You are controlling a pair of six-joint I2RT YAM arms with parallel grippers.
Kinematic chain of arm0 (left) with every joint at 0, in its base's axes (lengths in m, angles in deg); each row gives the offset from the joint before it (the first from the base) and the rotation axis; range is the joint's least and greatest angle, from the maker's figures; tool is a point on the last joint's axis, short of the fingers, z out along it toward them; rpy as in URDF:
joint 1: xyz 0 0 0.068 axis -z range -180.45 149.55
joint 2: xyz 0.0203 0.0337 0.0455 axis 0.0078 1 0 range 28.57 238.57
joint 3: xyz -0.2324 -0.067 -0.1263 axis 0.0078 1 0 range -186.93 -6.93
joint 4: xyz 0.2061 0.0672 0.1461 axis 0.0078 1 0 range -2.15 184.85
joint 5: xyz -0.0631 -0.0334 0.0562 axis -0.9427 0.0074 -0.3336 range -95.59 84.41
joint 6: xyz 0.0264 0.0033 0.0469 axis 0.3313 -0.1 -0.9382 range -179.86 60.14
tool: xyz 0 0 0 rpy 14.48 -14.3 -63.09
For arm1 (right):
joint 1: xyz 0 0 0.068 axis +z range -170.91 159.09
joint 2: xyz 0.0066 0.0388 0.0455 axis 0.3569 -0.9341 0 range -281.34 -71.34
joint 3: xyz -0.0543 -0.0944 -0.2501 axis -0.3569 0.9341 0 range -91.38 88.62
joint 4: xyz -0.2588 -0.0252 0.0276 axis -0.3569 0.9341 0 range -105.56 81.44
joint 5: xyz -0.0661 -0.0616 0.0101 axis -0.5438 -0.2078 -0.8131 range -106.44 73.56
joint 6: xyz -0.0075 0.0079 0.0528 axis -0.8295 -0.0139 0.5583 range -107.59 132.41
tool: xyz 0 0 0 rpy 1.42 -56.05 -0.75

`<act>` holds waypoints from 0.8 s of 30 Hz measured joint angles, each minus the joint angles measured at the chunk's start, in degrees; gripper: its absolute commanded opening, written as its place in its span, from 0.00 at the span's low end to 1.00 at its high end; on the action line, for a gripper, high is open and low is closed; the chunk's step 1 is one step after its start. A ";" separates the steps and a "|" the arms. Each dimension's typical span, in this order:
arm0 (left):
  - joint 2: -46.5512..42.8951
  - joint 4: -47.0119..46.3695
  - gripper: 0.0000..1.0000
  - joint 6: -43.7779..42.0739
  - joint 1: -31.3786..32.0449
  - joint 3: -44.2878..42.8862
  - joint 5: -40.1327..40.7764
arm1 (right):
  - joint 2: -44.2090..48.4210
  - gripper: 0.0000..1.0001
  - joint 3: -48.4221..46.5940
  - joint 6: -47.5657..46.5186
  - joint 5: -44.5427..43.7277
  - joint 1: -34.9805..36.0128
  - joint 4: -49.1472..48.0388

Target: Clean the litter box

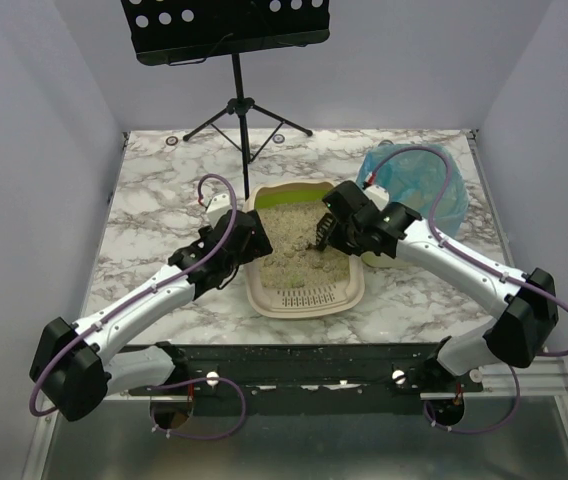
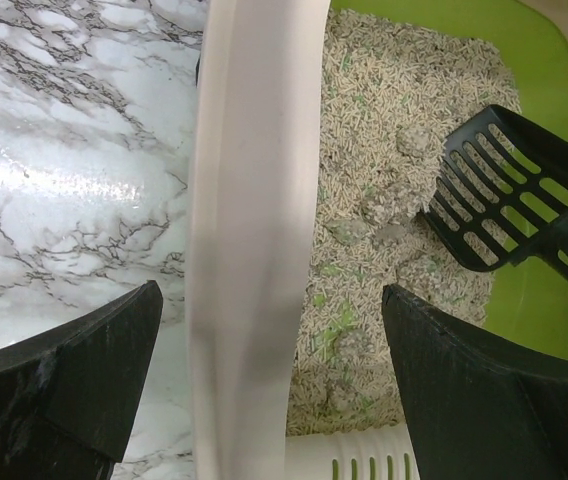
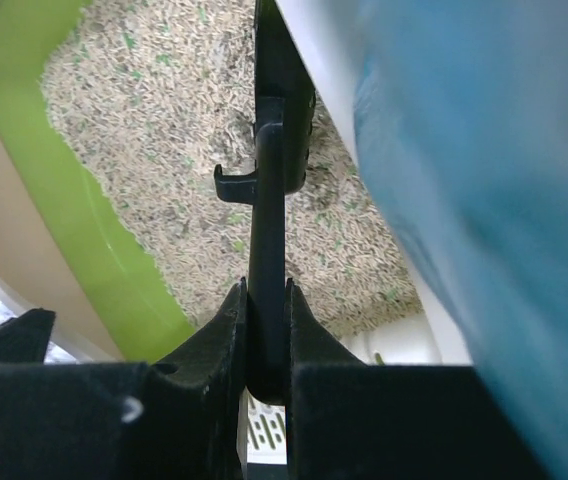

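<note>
So, surroundings first: a marble tabletop [image 1: 154,215] is seen with the box [image 1: 304,300] sat in the middle, grille end toward the arm bases. A bin [image 1: 419,185] lined with a blue bag is parked just beside the box's far right corner, and it's partly covered by the right arm and a purple cable looped across it. In the right wrist view the bag [image 3: 484,200] fills the whole right side, so that side of the box is pretty crowded. A black music stand [image 1: 226,30] is planted at the far edge, with one leg reaching the box's far left corner.

The left tool [image 1: 249,240] is spread wide and nothing is held in it. The box's left rim [image 2: 249,200] is straddled, with one finger over the tabletop and the other over the litter [image 2: 394,120]. Whether the rim is actually touched can't be told.

The right tool [image 1: 329,235] is clenched on the handle of a black slotted scoop [image 2: 509,190], seen edge-on between the fingers [image 3: 267,200]. The scoop's front edge is down at the litter, right by a few greyish clumps [image 2: 379,205].

Counted up: one box, one scoop, one bin, one stand, two arms. The clumps are too blurry to be counted properly.
</note>
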 measured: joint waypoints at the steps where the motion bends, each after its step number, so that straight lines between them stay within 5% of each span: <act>1: 0.22 -0.09 0.99 0.00 -0.17 0.00 -0.04 | -0.07 0.01 0.13 0.00 0.22 0.00 -0.87; 16: 3.02 -3.26 0.97 -0.83 -4.13 0.31 -3.67 | 1.09 0.01 5.79 -4.31 4.72 0.37 -16.35; 24: 3.50 -4.24 0.98 -2.01 -4.28 0.35 -4.66 | 2.29 0.01 5.01 -5.53 2.73 0.33 -9.62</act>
